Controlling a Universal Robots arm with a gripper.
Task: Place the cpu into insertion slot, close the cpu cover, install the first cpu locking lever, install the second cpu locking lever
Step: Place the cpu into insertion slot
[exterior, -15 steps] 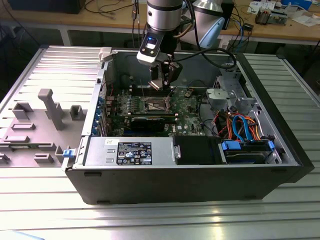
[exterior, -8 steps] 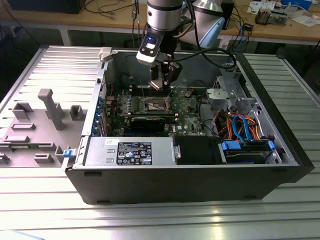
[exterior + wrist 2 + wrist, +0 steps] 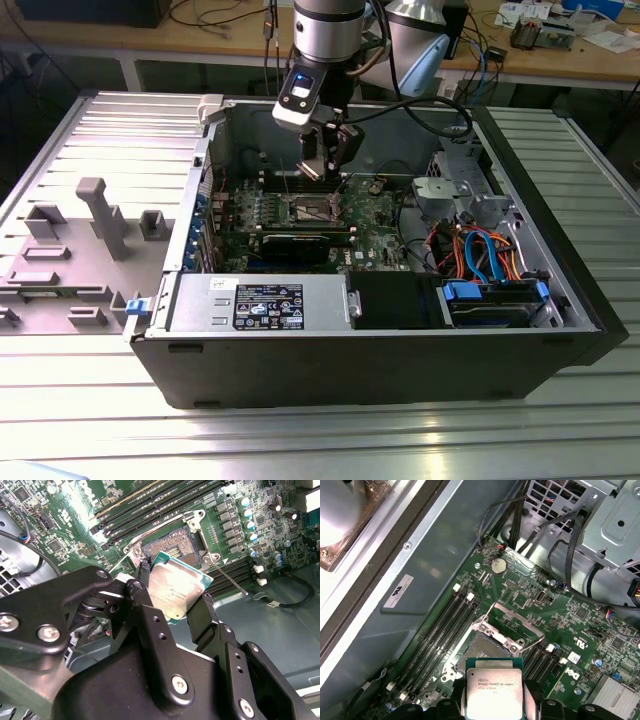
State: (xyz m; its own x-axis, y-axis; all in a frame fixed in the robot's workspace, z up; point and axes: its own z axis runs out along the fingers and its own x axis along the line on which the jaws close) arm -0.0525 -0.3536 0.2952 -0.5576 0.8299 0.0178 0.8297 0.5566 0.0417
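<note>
My gripper [image 3: 174, 591] is shut on the cpu [image 3: 176, 586], a flat square chip with a silver-grey top and green edge, one black finger on each of two opposite sides. The cpu [image 3: 493, 689] hangs a little above the insertion slot [image 3: 487, 647], offset to one side of it and apart from it. The slot's brownish-gold contact field [image 3: 167, 542] lies bare inside its silver rim. The cpu cover [image 3: 514, 619], a thin silver frame with a square window, stands swung open at the slot's far side. In the exterior view the gripper [image 3: 325, 165] hovers over the slot [image 3: 310, 208] inside the open computer case [image 3: 400, 340].
Black memory slots [image 3: 440, 630] flank the socket on both sides. A thin wire lever [image 3: 232, 580] sticks out beside it. A drive cage with bundled cables [image 3: 480, 250] fills the case at the exterior view's right. Grey fixtures [image 3: 100, 215] stand on the table at that view's left.
</note>
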